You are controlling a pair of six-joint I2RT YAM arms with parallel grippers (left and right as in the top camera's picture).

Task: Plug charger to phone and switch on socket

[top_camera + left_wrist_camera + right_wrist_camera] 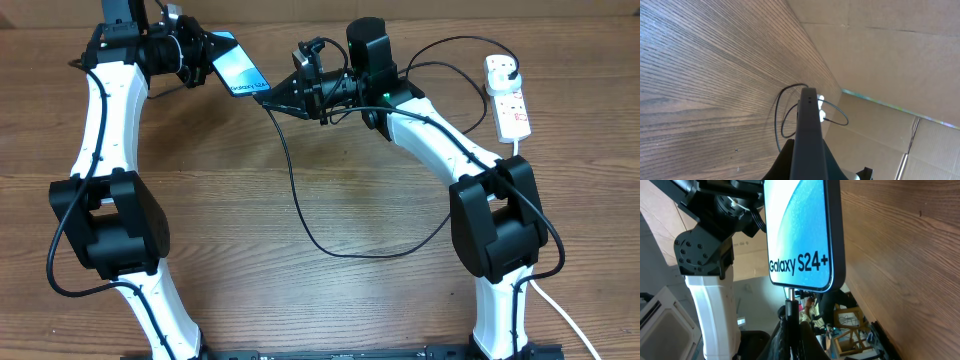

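The phone (237,68) hangs above the far left of the table (380,170), tilted with its screen facing up, clamped in my left gripper (214,58). My right gripper (270,97) is closed on the charger (789,295) near its connector tip, which meets the phone's lower edge in the right wrist view. The cable loops across the wood to the socket (512,110) at the far right, where its white plug sits.

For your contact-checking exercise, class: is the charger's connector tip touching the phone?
Touching. The right wrist view shows the charger tip meeting the phone's bottom edge with no gap.
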